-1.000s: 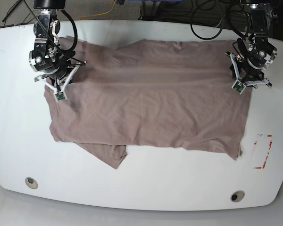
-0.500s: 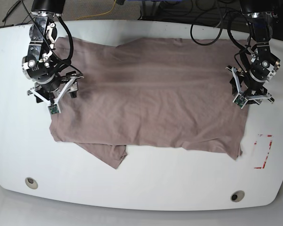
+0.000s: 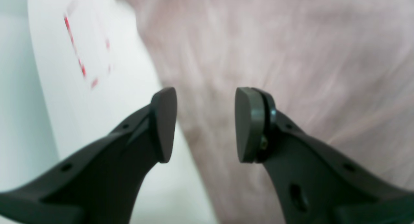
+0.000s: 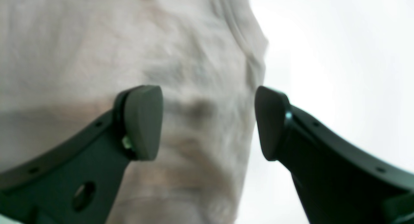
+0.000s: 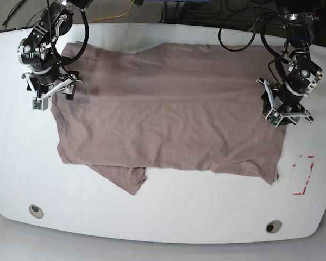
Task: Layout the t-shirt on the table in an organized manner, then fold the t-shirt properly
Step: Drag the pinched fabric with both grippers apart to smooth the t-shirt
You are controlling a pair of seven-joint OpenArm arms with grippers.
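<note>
The mauve-brown t-shirt (image 5: pixel 168 114) lies spread and wrinkled across the white table (image 5: pixel 168 217), with a folded flap at its front left. My right gripper (image 5: pixel 49 91) hovers over the shirt's left edge. In the right wrist view this gripper (image 4: pixel 208 123) is open, with nothing between its fingers and the shirt's edge (image 4: pixel 97 39) below. My left gripper (image 5: pixel 285 113) is over the shirt's right edge. Seen from the left wrist view, it (image 3: pixel 205 125) is open and empty above fabric (image 3: pixel 291 55) and bare table (image 3: pixel 136 88).
A red tape rectangle (image 5: pixel 303 175) marks the table right of the shirt, and it also appears blurred as red tape (image 3: pixel 81 55) in the left wrist view. Two grommet holes (image 5: pixel 36 211) (image 5: pixel 271 227) sit near the front edge. Cables (image 5: pixel 239 27) trail behind the table.
My right gripper has opened, let go of the shirt's left edge and moved left and back. The left arm drifted slightly toward the front. The shirt's left side has settled flatter.
</note>
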